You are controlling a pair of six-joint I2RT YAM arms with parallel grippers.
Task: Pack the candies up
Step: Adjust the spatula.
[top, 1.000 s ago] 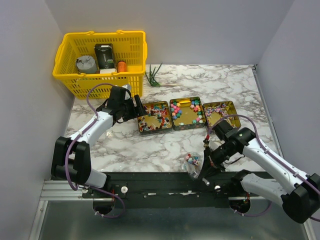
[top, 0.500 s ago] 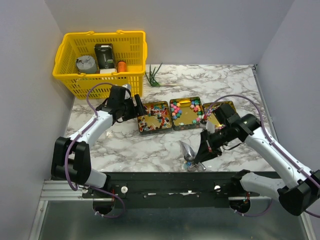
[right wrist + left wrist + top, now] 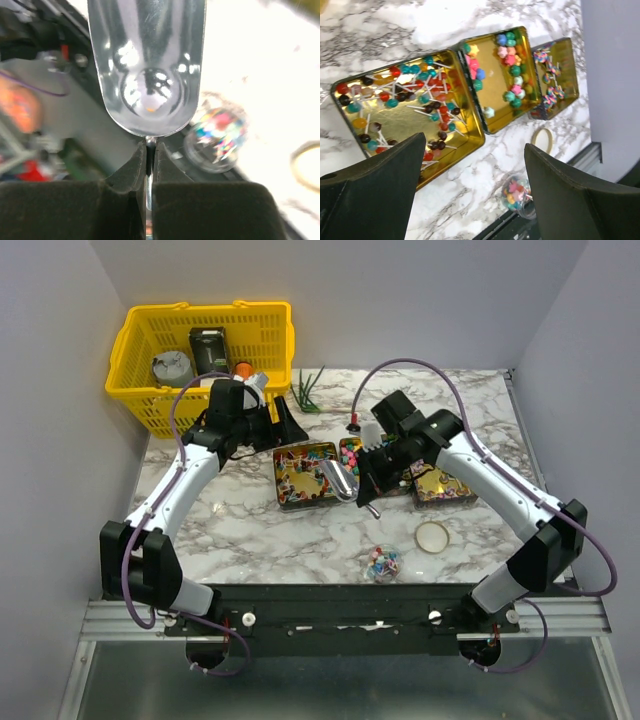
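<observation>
The right claw (image 3: 149, 150) pinches a metal scoop (image 3: 147, 65) by its handle; the left claw (image 3: 475, 170) gapes wide above 3 tins (image 3: 495, 100) of candies (image 3: 510, 60).

Three tins (image 3: 496, 102) of candies (image 3: 510, 60) abreast; basket (image 3: 160, 408) behind-left; jar (image 3: 383, 563) in front.

Got a white marble-look tabletop (image 3: 250, 530) with grey veining, boxed in on three sides by plain pale-grey walls: back wall (image 3: 400, 300), left wall (image 3: 50, 440), right wall (image 3: 590, 390). Fronted at the near edge by a black bar (image 3: 300, 605) on a slotted aluminium rail (image 3: 120, 618), with dull grey sheet metal (image 3: 330, 680) below. Lit evenly, soft shadows only.
</observation>
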